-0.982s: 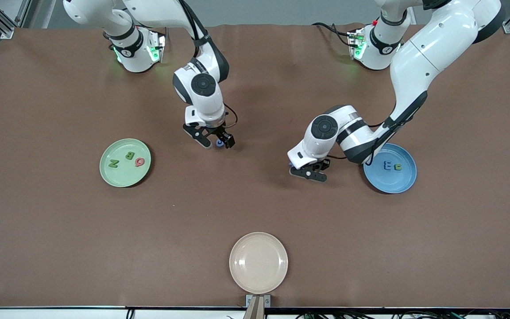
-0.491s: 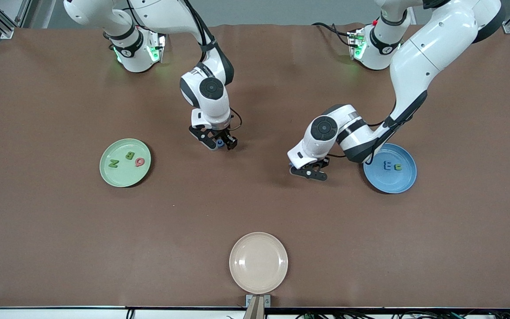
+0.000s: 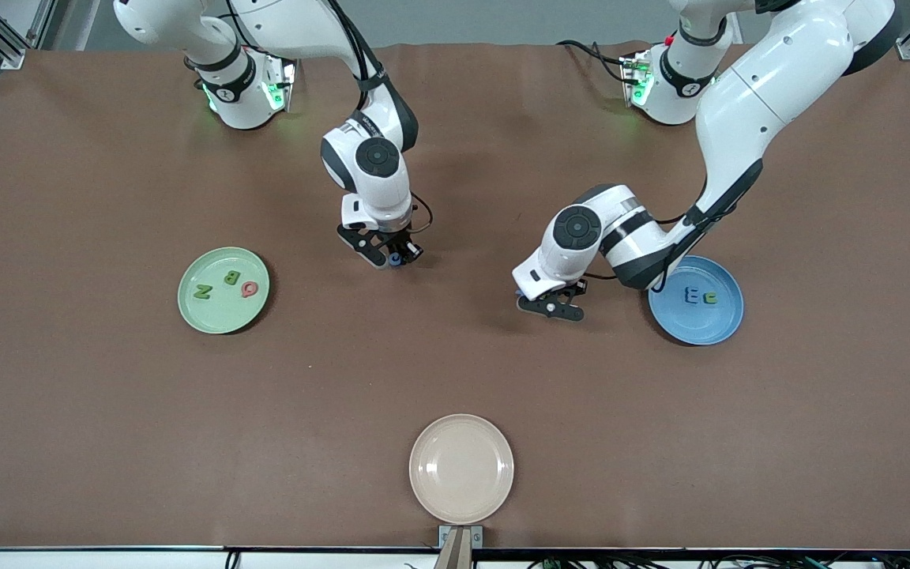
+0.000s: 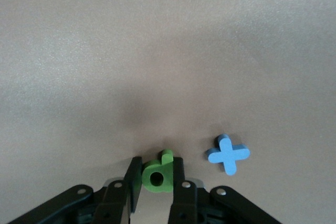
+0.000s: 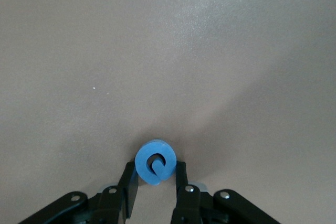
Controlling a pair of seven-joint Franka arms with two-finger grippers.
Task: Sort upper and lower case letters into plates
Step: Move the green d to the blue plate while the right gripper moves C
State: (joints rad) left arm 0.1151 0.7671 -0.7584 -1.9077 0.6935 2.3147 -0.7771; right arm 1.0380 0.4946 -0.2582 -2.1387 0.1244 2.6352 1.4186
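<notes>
Letters sit in three places. The left wrist view shows what the front view hides: a green letter [image 4: 157,176] pinched between the left end effector [image 4: 157,182] fingers, with a blue cross-shaped letter [image 4: 228,153] just beside it on the worktop [image 3: 107,411]. The right wrist view shows a round blue letter [image 5: 155,162] clamped in the right end effector [image 5: 155,182]. From the front, three letters lie in the mint green plate [image 3: 210,314] toward the right arm's end, two in the blue plate [image 3: 720,324] toward the left arm's end. Both arms bend down mid-worktop, wrists low, end effectors at the surface. A cream plate [image 3: 461,469] sits near the front edge, with broad bare worktop around it.
</notes>
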